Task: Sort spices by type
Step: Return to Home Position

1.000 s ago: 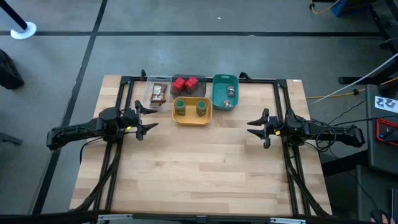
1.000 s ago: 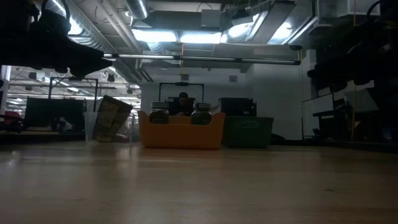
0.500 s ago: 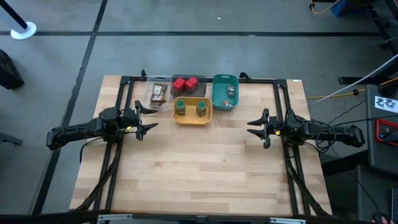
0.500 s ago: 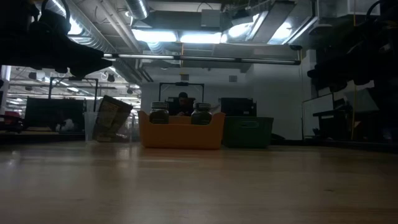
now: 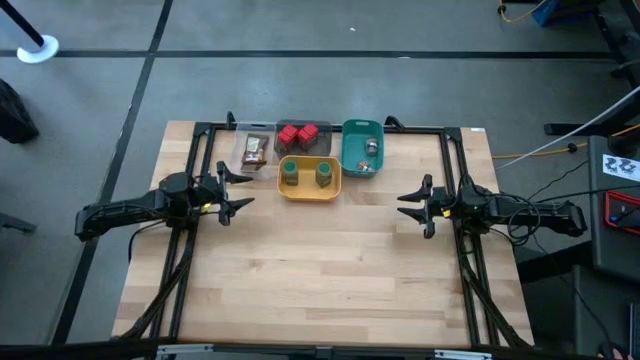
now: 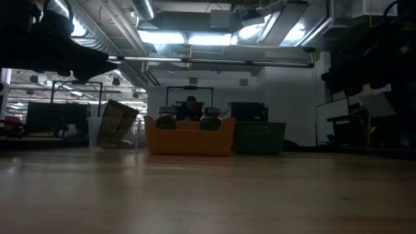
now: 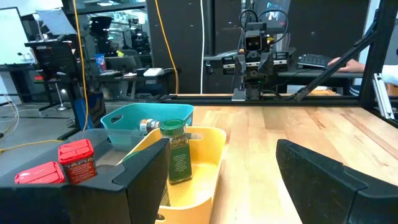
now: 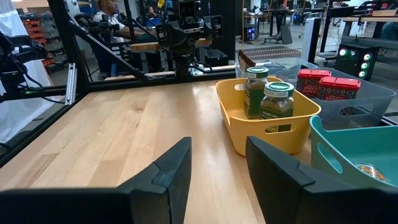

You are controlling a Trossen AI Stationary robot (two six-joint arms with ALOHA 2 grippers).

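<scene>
The spices sit in four trays at the table's far side. Two green-capped jars point(image 5: 289, 173) point(image 5: 324, 174) stand upright in the yellow tray point(image 5: 309, 190). Red boxes point(image 5: 303, 134) lie in the grey tray point(image 8: 364, 99), a brown packet point(image 5: 253, 150) in the clear tray, and small round tins point(image 5: 371, 148) in the teal tray point(image 5: 350, 160). My left gripper point(image 5: 235, 187) hovers open at the table's left, level, pointing right, nearer than the trays. My right gripper point(image 5: 410, 207) hovers open at the table's right, level, pointing left. Neither holds anything.
A black frame point(image 5: 320, 127) runs along the table's far edge and down both sides beneath the arms. Bare wood point(image 5: 330, 270) spreads between the grippers and toward the near edge. People and desks show in the room beyond the table.
</scene>
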